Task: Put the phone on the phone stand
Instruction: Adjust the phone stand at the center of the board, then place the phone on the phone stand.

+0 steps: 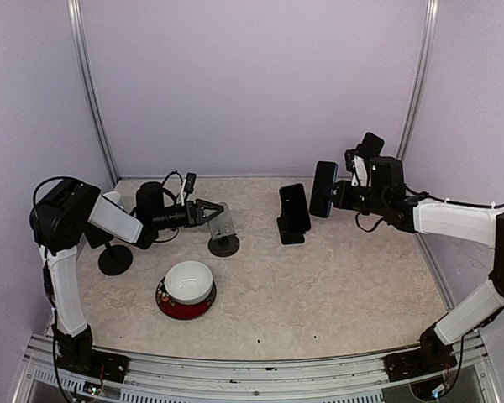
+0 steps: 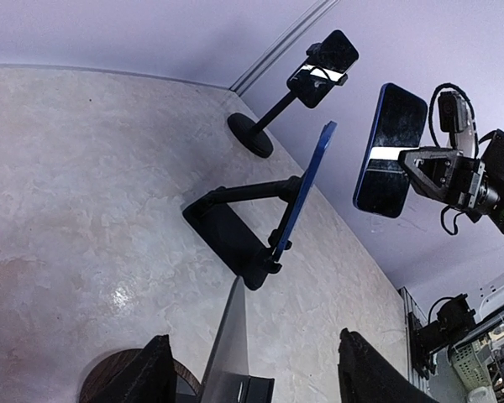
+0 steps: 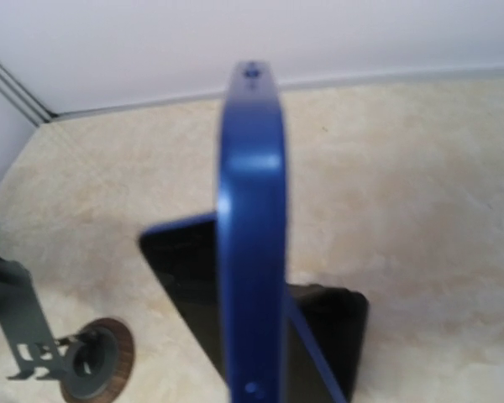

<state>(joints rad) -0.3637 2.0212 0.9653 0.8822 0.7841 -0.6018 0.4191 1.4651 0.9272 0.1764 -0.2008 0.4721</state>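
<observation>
- The right pincer (image 1: 336, 195) is clamped shut on a blue phone (image 1: 322, 189). It holds the phone up on end, clear of the table (image 1: 344, 294).
- From where I stand, I cannot make out exactly where its fingers bite on the phone.
- Just ahead of that pincer and a little lower, a black stand (image 1: 291, 235) carries a second phone (image 1: 294, 208) leaning back on it. The held phone hangs just beside this one, and the two are apart.
- The left pincer (image 1: 212, 210) gapes open, with the upright plate of a grey stand (image 1: 224, 235) between its fingers. Neither finger seems to press the plate, so I judge that it grips nothing.
- A bowl (image 1: 187, 287) sits near the left pincer, on the side toward the arm bases.
- The phone looks like a stiff, flat slab with some weight for two thin fingers. Its glass and smooth sides are probably slick, so it could slide or swing in the grip, and a drop might crack it.
- The safest hold is probably across the long edges near the middle, leaving the bottom edge free to settle onto a stand's lip.
- The black stand is taken, so the grey one, well away from the right pincer, looks the likelier home.
</observation>
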